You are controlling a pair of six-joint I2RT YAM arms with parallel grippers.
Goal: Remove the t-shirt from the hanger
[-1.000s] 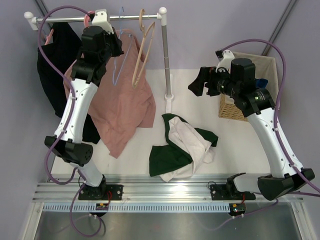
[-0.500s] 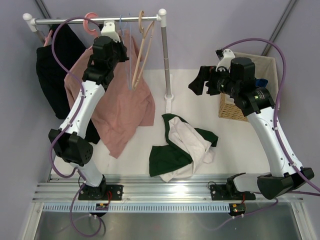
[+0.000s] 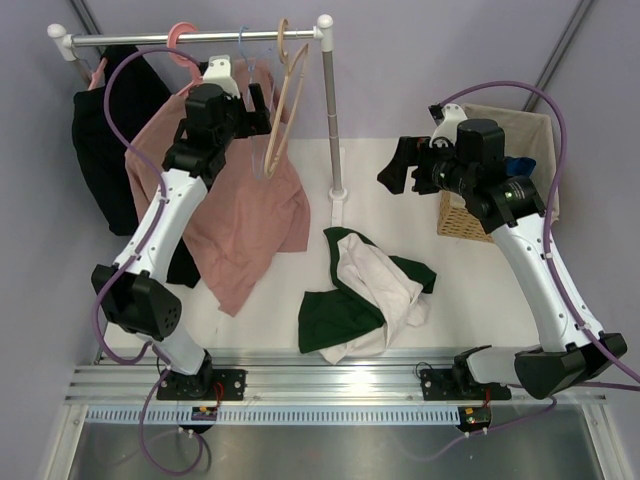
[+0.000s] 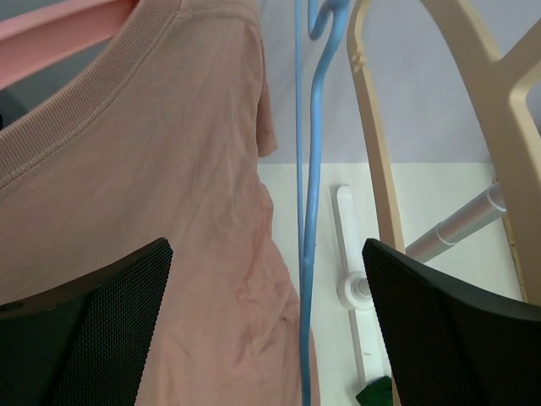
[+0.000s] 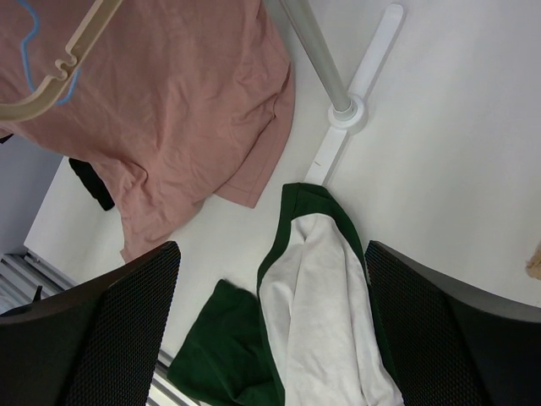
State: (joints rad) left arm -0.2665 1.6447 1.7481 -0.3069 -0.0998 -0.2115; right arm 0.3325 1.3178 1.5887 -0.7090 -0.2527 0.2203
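The t-shirt [image 3: 365, 295], white with dark green sleeves and collar, lies crumpled on the table; it also shows below the right wrist [image 5: 325, 321]. The thin light-blue hanger [image 3: 243, 45] hangs bare from the rail. In the left wrist view the hanger [image 4: 311, 211] runs down between the jaws without touching either pad. My left gripper [image 3: 262, 108] [image 4: 266, 254] is open just below the rail. My right gripper [image 3: 395, 170] [image 5: 270, 254] hovers open high over the t-shirt, holding nothing.
A dusty-pink shirt [image 3: 245, 220] hangs on a pink hanger [image 3: 182, 40]. A beige wooden hanger [image 3: 285, 100] hangs right of the blue one. A black garment [image 3: 110, 140] hangs at the left. The rail's post [image 3: 331, 110] stands mid-table, and a wicker basket [image 3: 465, 215] sits at the right.
My left gripper has dropped lower, and its jaws have gone from shut to open around the blue hanger. The right arm has not moved.
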